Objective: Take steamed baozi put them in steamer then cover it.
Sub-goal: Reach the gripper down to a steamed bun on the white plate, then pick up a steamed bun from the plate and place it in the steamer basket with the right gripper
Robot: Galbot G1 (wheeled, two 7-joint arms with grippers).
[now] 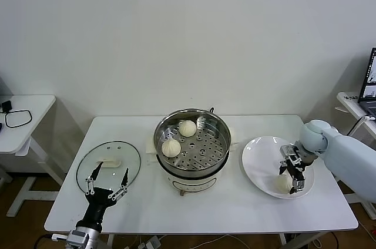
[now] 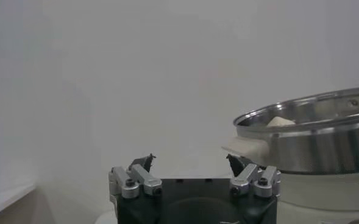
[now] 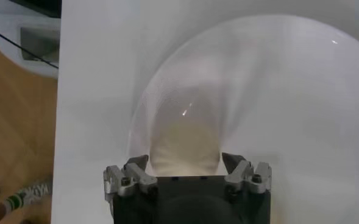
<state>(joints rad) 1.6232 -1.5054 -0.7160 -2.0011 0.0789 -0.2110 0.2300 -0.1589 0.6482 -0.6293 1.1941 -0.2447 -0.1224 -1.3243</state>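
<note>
1 baozi (image 3: 184,149) half hidden between right gripper (image 3: 184,163) fingers.

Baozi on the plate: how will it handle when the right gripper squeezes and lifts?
The baozi looks soft, so it probably dents. Being small, it is likely light. It could slide on the glossy plate as the right gripper, fingers straddling it, closes.

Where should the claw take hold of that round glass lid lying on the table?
Grip the round glass lid by its white knob, coming straight down from above. The lid lies flat with the knob facing up, its only raised part; the open left claw is beside it.
</note>
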